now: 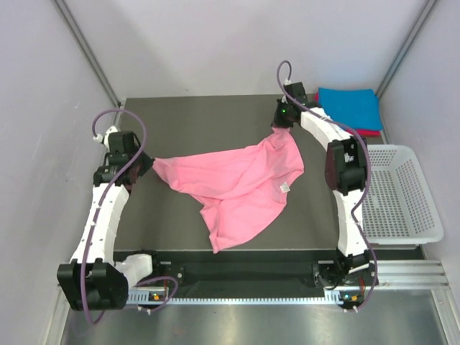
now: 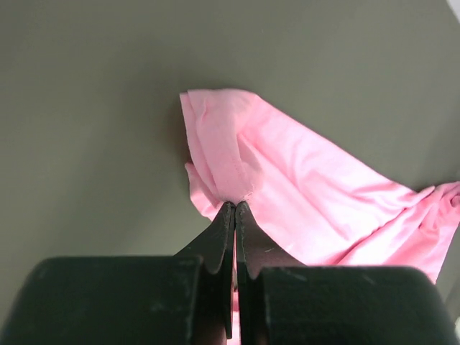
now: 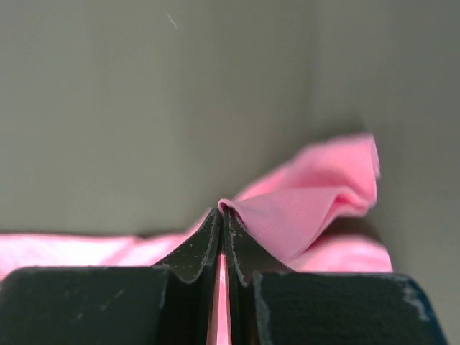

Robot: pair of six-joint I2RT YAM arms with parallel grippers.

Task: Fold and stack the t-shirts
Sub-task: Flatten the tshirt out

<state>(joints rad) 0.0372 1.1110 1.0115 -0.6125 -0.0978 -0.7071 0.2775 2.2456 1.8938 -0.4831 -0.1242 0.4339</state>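
- The light pink t-shirt (image 1: 233, 185) lies unfolded and rumpled across the middle of the dark grey table (image 1: 215, 118), stretched between the two arms.
- The left gripper (image 2: 235, 207) has its two black fingers pressed together on a bunched corner of the pink cloth. In the overhead view this is the shirt's left tip, near the left side of the table.
- The right gripper (image 3: 222, 210) is likewise clamped on a pinched fold of pink fabric. This is the shirt's far right corner, which rises off the table to meet the fingers.
- Between the two held corners the fabric spreads wide. A lower flap trails toward the near edge and ends just short of the black rail (image 1: 237, 269) at the arms' bases.
- A small white label (image 1: 284, 187) shows on the right part of the pink shirt. It is too small for any writing to be read.
- The bright blue t-shirt (image 1: 350, 108) sits folded in a neat rectangle at the far right corner of the table.
- The blue shirt lies on top of the magenta-red t-shirt (image 1: 371, 133), which shows only as a thin edge along the blue one's near and left sides.
- A white mesh basket (image 1: 402, 198) stands at the right, beside the right arm and nearer than the folded pile.
- No brand name or legible text appears in any view.
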